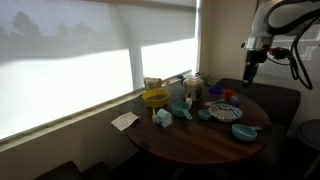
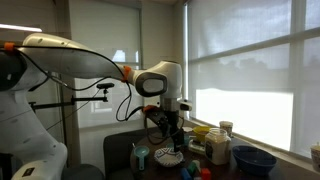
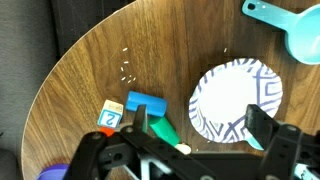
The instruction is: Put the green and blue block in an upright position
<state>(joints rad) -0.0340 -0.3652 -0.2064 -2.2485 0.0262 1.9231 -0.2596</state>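
Spread wide and holding nothing, the gripper [image 3: 198,122] hangs above the round wooden table [image 3: 90,60], its 2 fingers [image 3: 257,118] pointing down in the wrist view, while the arm [image 2: 80,55] reaches out level in an exterior view. Below, the blue block [image 3: 147,102] and green block [image 3: 163,128] lie touching on the wood, just beside a patterned plate [image 3: 237,95], with a teal scoop [image 3: 290,35] farther off.
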